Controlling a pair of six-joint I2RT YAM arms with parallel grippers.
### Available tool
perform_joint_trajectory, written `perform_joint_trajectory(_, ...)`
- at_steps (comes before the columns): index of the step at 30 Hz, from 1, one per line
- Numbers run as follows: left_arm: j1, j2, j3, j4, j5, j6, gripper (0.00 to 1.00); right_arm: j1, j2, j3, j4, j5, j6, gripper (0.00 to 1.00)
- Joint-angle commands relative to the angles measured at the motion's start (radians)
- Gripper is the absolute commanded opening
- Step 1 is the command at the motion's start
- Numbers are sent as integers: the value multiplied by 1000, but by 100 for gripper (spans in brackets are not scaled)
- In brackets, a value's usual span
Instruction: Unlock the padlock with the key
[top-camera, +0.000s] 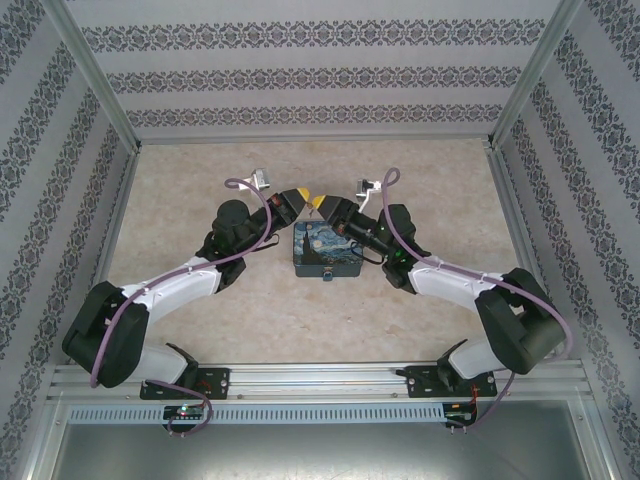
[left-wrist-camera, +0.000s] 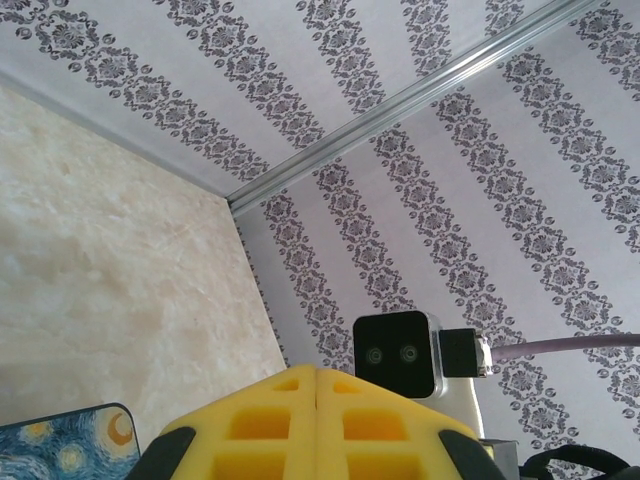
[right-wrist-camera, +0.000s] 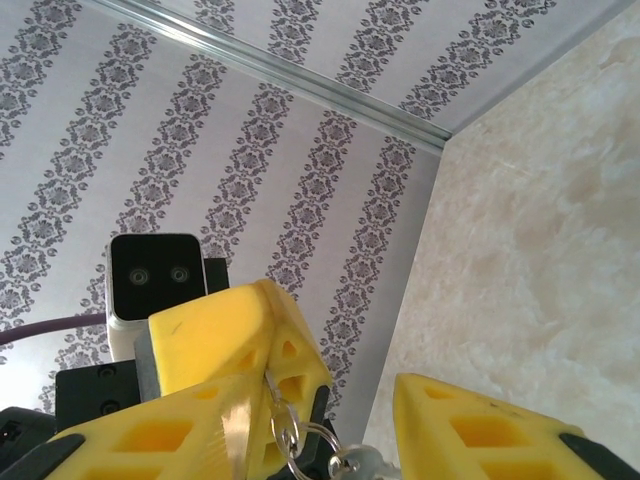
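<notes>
My left gripper (top-camera: 298, 197) hangs above the table, its yellow fingers (left-wrist-camera: 316, 420) pressed shut. In the right wrist view the left gripper (right-wrist-camera: 262, 300) pinches a thin metal key (right-wrist-camera: 268, 385) between its pads. A key ring (right-wrist-camera: 300, 440) and a second key (right-wrist-camera: 362, 465) dangle below it. My right gripper (top-camera: 318, 204) meets it tip to tip. The right gripper (right-wrist-camera: 325, 400) stands open, one finger (right-wrist-camera: 150, 440) against the left gripper's fingers and the other finger (right-wrist-camera: 480, 430) well apart from the ring. The padlock is hidden.
A blue box with a starry-night print (top-camera: 325, 250) lies on the table under both grippers; its corner (left-wrist-camera: 60, 440) shows in the left wrist view. A small piece (top-camera: 328, 277) at its front edge is too small to identify. Patterned walls enclose three sides.
</notes>
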Motion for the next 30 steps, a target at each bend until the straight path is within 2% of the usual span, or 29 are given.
perform_joint_trajectory(1,12,13,-6,65,-7,-14,0,12,20,31,74,-2,-1,43)
perform_joint_trajectory(15,12,22,-4,59,-13,-13,0,26,75,30,135,-12,22,38)
perform_joint_trajectory(30,11,18,-2,43,-26,-2,0,28,69,-4,166,-15,32,29)
